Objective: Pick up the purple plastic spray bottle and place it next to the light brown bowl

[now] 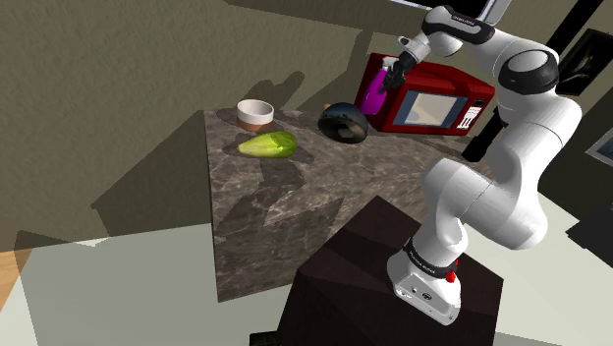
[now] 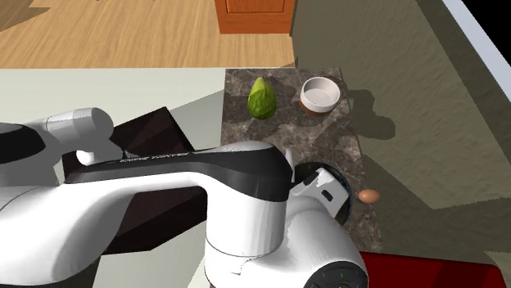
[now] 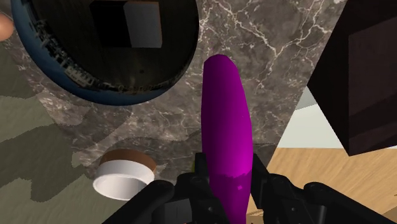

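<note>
The purple spray bottle (image 1: 372, 97) is clasped between my black fingers, in front of the red microwave's left end. In the wrist view the purple spray bottle (image 3: 224, 127) runs away from the gripper (image 3: 232, 191) over the marble counter; I cannot tell whether its far end touches the counter. My gripper (image 1: 392, 71) is shut on the bottle's upper part. The bowl (image 1: 255, 113), white inside with a brown band, stands at the counter's far left in the shoulder view, well apart from the bottle. It also appears as the bowl (image 2: 319, 94) and the bowl (image 3: 124, 175).
A dark round blue-rimmed vessel (image 1: 343, 122) sits between bottle and bowl, close under my hand (image 3: 108, 44). A green leafy vegetable (image 1: 267, 144) lies in front of the bowl. The red microwave (image 1: 432, 98) stands behind. A brown egg (image 2: 369, 195) rests near the vessel. The dark stand (image 1: 393, 285) is near.
</note>
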Available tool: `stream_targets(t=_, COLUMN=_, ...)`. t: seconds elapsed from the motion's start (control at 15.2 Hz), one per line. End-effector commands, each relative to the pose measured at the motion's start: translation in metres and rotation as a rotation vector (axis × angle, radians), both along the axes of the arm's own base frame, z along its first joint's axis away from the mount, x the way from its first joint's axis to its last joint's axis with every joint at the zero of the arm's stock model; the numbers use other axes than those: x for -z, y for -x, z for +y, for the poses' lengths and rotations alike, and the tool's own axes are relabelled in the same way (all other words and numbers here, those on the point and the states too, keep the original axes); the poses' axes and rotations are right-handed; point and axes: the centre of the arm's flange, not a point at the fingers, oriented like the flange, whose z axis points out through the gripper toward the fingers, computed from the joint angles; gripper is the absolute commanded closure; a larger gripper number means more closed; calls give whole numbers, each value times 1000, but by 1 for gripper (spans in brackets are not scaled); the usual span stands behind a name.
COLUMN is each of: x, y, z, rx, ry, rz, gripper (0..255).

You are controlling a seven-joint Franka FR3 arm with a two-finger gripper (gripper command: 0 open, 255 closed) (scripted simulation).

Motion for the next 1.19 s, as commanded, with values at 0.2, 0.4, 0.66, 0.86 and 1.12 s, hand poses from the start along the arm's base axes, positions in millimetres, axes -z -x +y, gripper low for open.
stream_targets(t=0.2, x=-26, y=0, z=0, rx=0, ry=0, rz=0, gripper=255)
stream_targets(t=0.4, x=-42, y=0, z=0, rx=0, ry=0, rz=0, gripper=255)
stream_targets(t=0.66, x=-63, y=0, z=0, rx=0, ry=0, rz=0, gripper=255)
stream_targets(t=0.86, x=-79, y=0, z=0, rx=0, ry=0, rz=0, gripper=255)
stream_targets(t=1.12, x=-100, y=0, z=0, rx=0, ry=0, rz=0, gripper=255)
